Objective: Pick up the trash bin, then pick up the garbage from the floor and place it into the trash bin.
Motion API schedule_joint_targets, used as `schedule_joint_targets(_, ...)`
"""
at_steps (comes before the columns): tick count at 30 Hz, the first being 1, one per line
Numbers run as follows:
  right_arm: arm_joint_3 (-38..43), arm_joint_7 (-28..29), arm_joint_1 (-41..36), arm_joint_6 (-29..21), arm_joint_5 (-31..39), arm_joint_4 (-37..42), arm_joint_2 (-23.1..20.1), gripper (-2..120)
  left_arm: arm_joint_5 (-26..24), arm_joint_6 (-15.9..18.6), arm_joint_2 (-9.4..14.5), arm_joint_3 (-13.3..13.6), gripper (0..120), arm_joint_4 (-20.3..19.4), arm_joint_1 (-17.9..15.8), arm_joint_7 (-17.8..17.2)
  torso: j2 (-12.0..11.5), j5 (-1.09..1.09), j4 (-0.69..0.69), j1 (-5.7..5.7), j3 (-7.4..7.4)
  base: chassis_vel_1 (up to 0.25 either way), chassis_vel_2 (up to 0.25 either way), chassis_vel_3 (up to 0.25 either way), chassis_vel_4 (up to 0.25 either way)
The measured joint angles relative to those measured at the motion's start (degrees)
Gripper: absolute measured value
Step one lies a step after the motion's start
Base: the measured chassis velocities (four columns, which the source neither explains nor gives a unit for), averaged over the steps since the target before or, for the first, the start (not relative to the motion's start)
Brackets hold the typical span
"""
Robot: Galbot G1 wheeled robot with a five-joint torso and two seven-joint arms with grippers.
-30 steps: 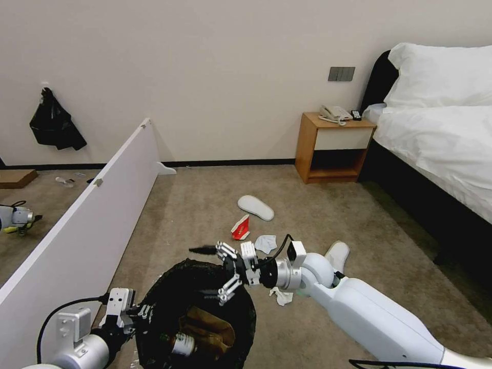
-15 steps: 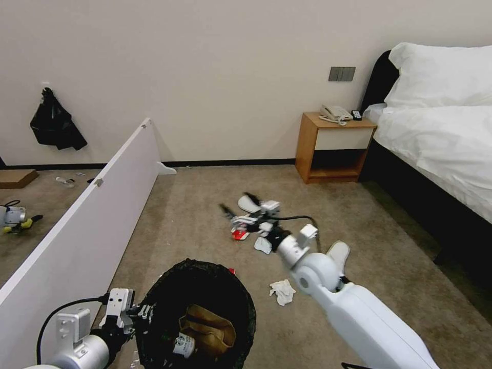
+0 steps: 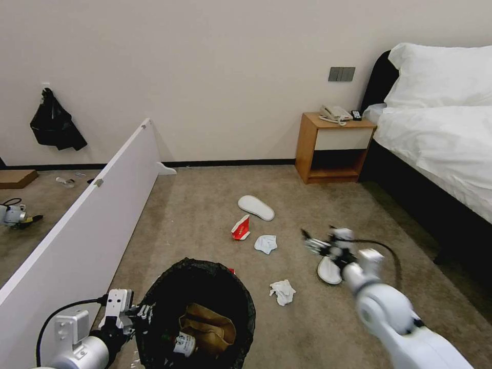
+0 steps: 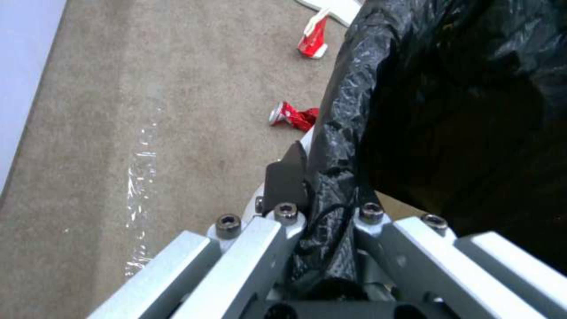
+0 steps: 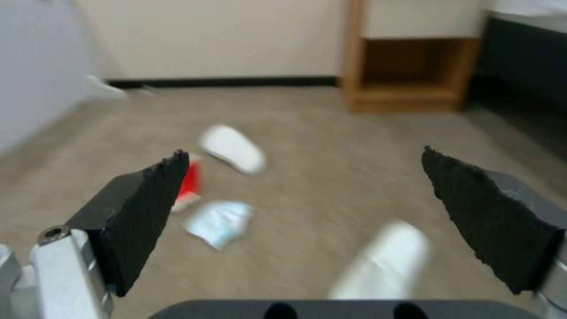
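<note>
The trash bin [image 3: 241, 302], its black bag [image 4: 413, 110] folded over the rim, stands at the near middle of the floor. A crumpled brown paper bag [image 3: 207, 328] and a small bottle [image 3: 180, 344] lie inside. My left gripper [image 3: 138, 312] [image 4: 319, 186] is shut on the bin's rim. My right gripper [image 3: 320, 243] [image 5: 307, 208] hangs open and empty well above the floor, short of the near white slipper [image 3: 330, 269] [image 5: 390, 261]. Garbage lies on the carpet: the far slipper [image 3: 255, 207] [image 5: 231, 148], a red-and-white carton [image 3: 240, 228] [image 5: 190, 184], two tissues [image 3: 265, 243] [image 3: 282, 291] and a crushed red can [image 4: 292, 118].
A long white board [image 3: 87, 225] stands on edge along the left. A wooden nightstand [image 3: 335, 148] and a bed [image 3: 441, 143] fill the right side. A black bag [image 3: 54, 125] hangs on the far wall. Open carpet lies between the bin and the bed.
My right arm has swung from above the bin out over the carton and then right toward the near slipper, its fingers open. The bin and my left gripper have stayed put.
</note>
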Motion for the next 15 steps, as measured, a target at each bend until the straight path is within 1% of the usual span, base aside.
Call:
schedule_joint_targets(1, 2.6, 0.5, -3.2, 1.2, -2.8, 0.2, 1.5, 100, 0.6, -0.2, -0.3, 0.0, 3, 0.4, -0.2, 0.3, 0.0, 0.02, 0.02, 0.0, 0.0, 0.0, 0.0, 0.0, 0.0)
schedule_joint_targets(2, 4.9, 0.2, -5.8, 4.1, -5.8, 0.1, 3.0, 100, 0.9, -0.3, -0.7, 0.0, 3, 0.7, -0.3, 0.4, 0.0, 0.03, 0.02, 0.0, 0.01, 0.0, 0.0, 0.0, 0.0)
schedule_joint_targets(3, 4.9, 0.2, -5.8, 4.1, -5.8, 0.1, 3.0, 100, 0.9, -0.3, -0.7, 0.0, 3, 0.7, -0.3, 0.4, 0.0, 0.03, 0.02, 0.0, 0.01, 0.0, 0.0, 0.0, 0.0)
schedule_joint_targets(4, 7.5, -0.3, -8.6, 6.7, -9.0, 0.2, 4.8, 100, 1.1, -0.4, -1.0, 0.0, 3, 1.0, -0.4, 0.4, 0.0, 0.0, 0.06, 0.0, 0.0, 0.0, 0.0, 0.0, 0.0)
schedule_joint_targets(5, 8.7, -0.4, -9.9, 7.1, -10.9, 0.5, 5.9, 100, 1.2, -0.4, -1.1, 0.0, 3, 1.2, -0.4, 0.4, 0.0, -0.01, 0.04, 0.0, 0.01, 0.0, 0.0, 0.0, 0.0)
schedule_joint_targets(6, 8.7, -0.4, -9.9, 7.1, -10.9, 0.5, 5.9, 100, 1.2, -0.4, -1.1, 0.0, 3, 1.2, -0.4, 0.4, 0.0, -0.01, 0.04, 0.0, 0.01, 0.0, 0.0, 0.0, 0.0)
schedule_joint_targets(7, 10.6, -0.4, -12.1, 7.1, -13.7, 1.4, 7.9, 100, 1.4, -0.5, -1.1, 0.2, 3, 1.4, -0.4, 0.5, 0.0, 0.02, 0.03, 0.0, 0.01, 0.0, 0.0, 0.0, 0.0)
schedule_joint_targets(8, 12.8, -0.6, -15.1, 7.2, -16.0, 2.9, 10.5, 100, 1.8, -0.5, -1.1, 0.4, 3, 1.6, -0.4, 0.5, 0.0, -0.01, 0.03, 0.0, 0.0, 0.0, 0.0, 0.0, 0.0)
schedule_joint_targets(9, 12.8, -0.6, -15.1, 7.2, -16.0, 2.9, 10.5, 100, 1.8, -0.5, -1.1, 0.4, 3, 1.6, -0.4, 0.5, 0.0, -0.01, 0.03, 0.0, 0.0, 0.0, 0.0, 0.0, 0.0)
schedule_joint_targets(10, 14.2, -1.1, -17.8, 8.1, -17.6, 4.3, 12.5, 100, 2.2, -0.5, -1.0, 0.4, 3, 1.7, -0.5, 0.6, 0.0, -0.01, 0.03, 0.0, 0.01, 0.0, 0.0, 0.0, 0.0)
schedule_joint_targets(11, 14.7, -1.5, -19.1, 9.3, -18.6, 4.9, 13.4, 100, 2.3, -0.6, -0.9, 0.4, 3, 1.7, -0.6, 0.6, 0.0, 0.0, 0.03, 0.0, 0.0, 0.0, 0.0, 0.0, 0.0)
schedule_joint_targets(12, 14.7, -1.5, -19.1, 9.3, -18.6, 4.9, 13.4, 100, 2.3, -0.6, -0.9, 0.4, 3, 1.7, -0.6, 0.6, 0.0, 0.0, 0.03, 0.0, 0.0, 0.0, 0.0, 0.0, 0.0)
schedule_joint_targets(13, 15.3, -3.0, -21.3, 12.4, -19.8, 5.8, 14.8, 100, 2.7, -0.6, -0.9, 0.3, 3, 1.8, -0.6, 0.6, 0.0, 0.0, 0.01, 0.0, 0.0, 0.0, 0.0, 0.0, 0.0)
schedule_joint_targets(14, 15.3, -3.0, -21.3, 12.4, -19.8, 5.8, 14.8, 100, 2.7, -0.6, -0.9, 0.3, 3, 1.8, -0.6, 0.6, 0.0, 0.0, 0.01, 0.0, 0.0, 0.0, 0.0, 0.0, 0.0)
schedule_joint_targets(15, 15.7, -4.3, -23.0, 14.6, -20.9, 6.3, 15.9, 100, 3.0, -0.7, -0.9, 0.2, 3, 1.8, -0.6, 0.7, 0.0, -0.01, 0.03, 0.0, 0.0, 0.0, 0.0, 0.0, 0.0)
